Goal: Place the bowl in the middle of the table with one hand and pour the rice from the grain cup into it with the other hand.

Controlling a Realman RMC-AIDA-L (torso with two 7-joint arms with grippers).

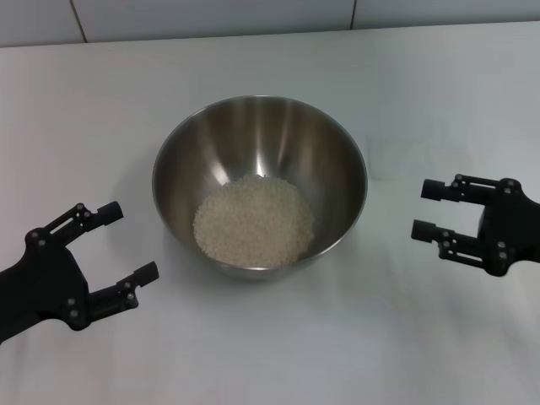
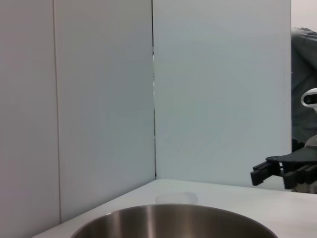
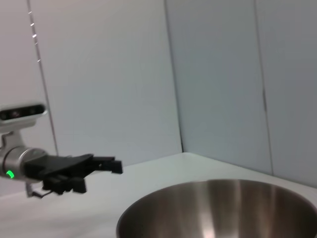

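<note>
The bowl (image 1: 260,181) sits mid-worktop (image 1: 422,337) with the rice (image 1: 253,221) heaped inside. My left gripper (image 1: 121,245) and right gripper (image 1: 426,211) flank it, jaws apart, empty. I judge the steel stiff and slippery; its thin rim is the hold.

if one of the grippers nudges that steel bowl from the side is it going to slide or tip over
The bowl would probably slide rather than tip: it is wide, and the rice heaped at its bottom keeps the weight low. Its shiny curved wall on the smooth table looks slippery, so a nudge from the left gripper might glance off.
</note>
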